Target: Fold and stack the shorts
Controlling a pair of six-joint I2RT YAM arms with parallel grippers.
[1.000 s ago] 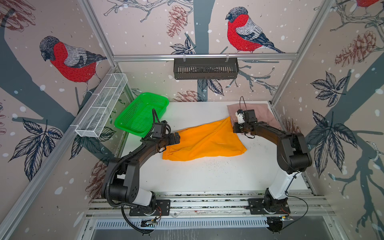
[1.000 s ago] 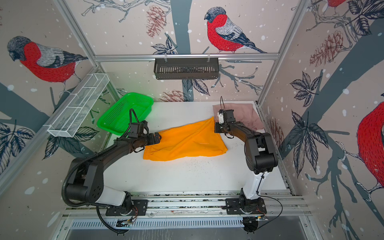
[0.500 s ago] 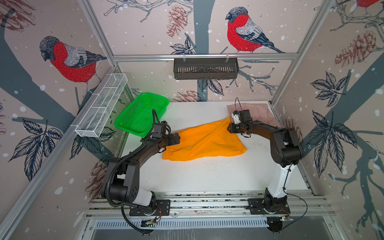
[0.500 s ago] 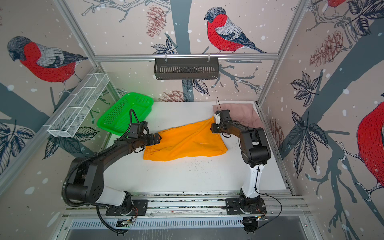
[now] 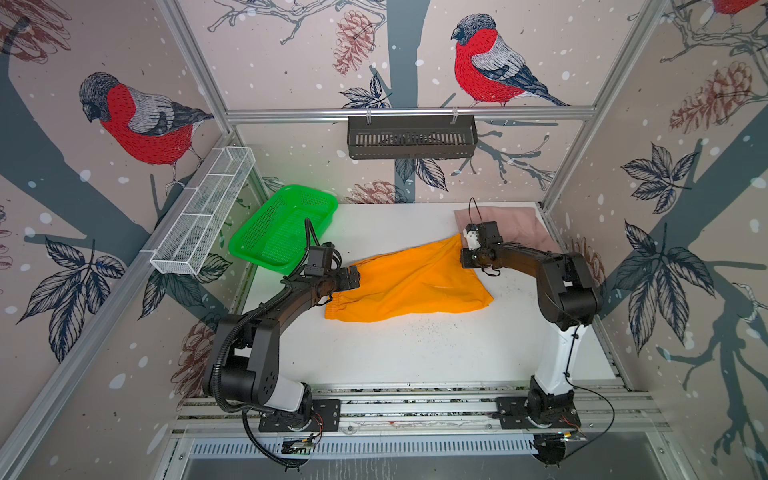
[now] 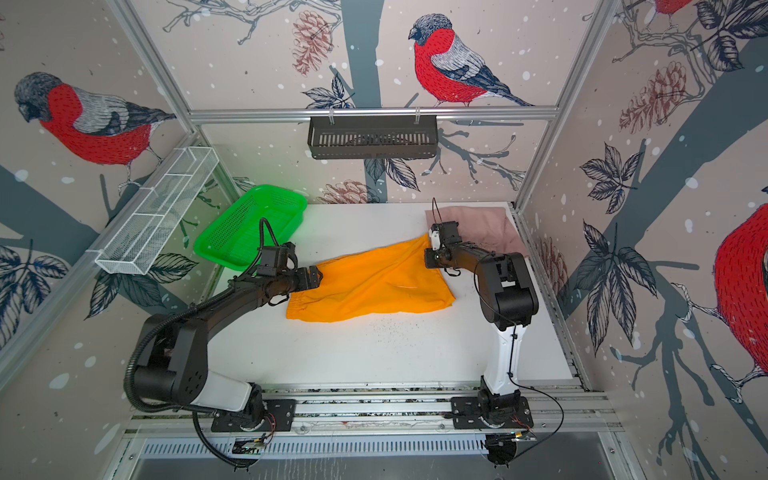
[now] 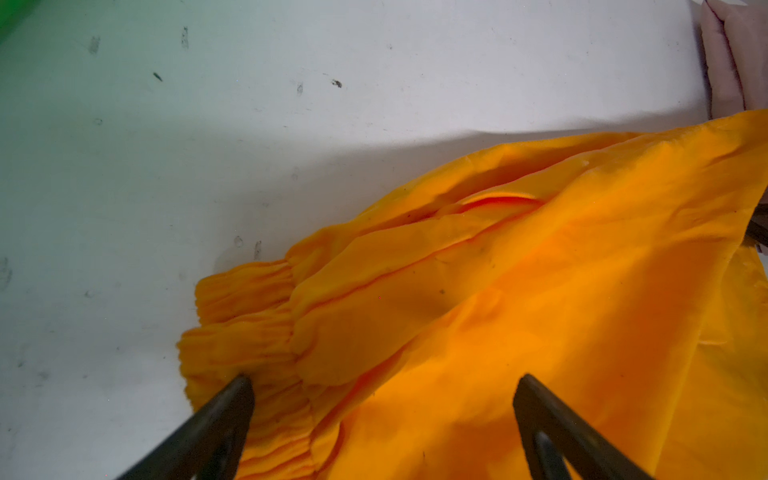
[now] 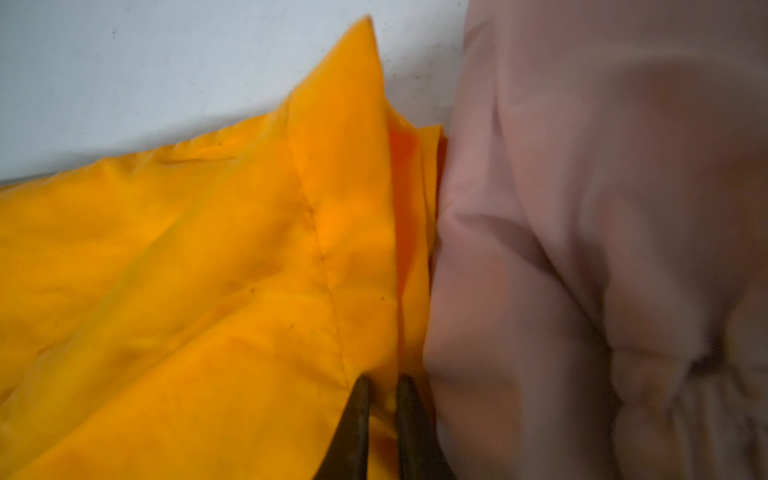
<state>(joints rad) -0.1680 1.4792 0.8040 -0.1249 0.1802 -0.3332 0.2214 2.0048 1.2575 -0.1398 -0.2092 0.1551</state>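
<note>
Lowered and now nearly shut, the right gripper (image 8: 382, 383) closes on the far right hem corner of the orange shorts (image 5: 411, 282), spread across the middle of the white table (image 5: 415, 353) against the dusty pink shorts (image 5: 519, 222) at far right. The left gripper (image 7: 384, 379) gapes wide over the gathered waistband. The green mesh basket (image 5: 291, 188), far left, shows bare mesh.
</note>
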